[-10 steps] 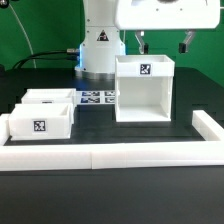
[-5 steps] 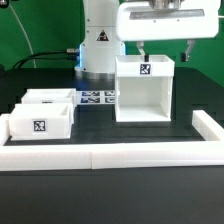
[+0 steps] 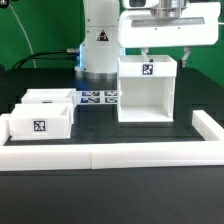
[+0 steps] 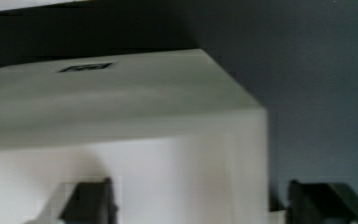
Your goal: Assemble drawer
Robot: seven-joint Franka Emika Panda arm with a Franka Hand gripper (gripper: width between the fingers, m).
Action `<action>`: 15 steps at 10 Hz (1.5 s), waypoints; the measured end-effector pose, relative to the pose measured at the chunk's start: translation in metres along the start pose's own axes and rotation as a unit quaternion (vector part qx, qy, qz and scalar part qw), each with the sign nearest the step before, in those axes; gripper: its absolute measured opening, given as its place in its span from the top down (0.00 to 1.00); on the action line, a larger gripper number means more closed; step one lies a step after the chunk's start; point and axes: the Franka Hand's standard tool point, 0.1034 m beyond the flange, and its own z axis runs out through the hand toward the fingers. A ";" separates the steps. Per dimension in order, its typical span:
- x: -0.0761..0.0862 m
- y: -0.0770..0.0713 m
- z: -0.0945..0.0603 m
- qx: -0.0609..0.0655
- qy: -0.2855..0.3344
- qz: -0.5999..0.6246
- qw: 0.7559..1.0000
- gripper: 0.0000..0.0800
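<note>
**Black table, green backdrop: box beneath the claw**

On the black table [image 3: 95, 122], the tall white box [image 3: 148, 95] stands toward the far right corner. The claw [image 3: 167, 54] hangs released at its top rim, fingers spread. Two shallow trays [image 3: 40, 122] sit by the left edge.

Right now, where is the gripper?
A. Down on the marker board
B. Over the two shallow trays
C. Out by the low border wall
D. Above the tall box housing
D: in the exterior view the gripper hangs at the top of the box housing with its fingers spread, and the wrist view looks down on a white panel between them.
</note>
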 end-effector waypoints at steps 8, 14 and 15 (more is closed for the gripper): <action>0.000 0.000 0.000 0.000 0.000 0.000 1.000 0.95; 0.036 0.003 -0.002 0.004 -0.002 -0.041 0.999 0.95; 0.051 0.003 -0.001 0.007 0.002 -0.045 0.999 0.95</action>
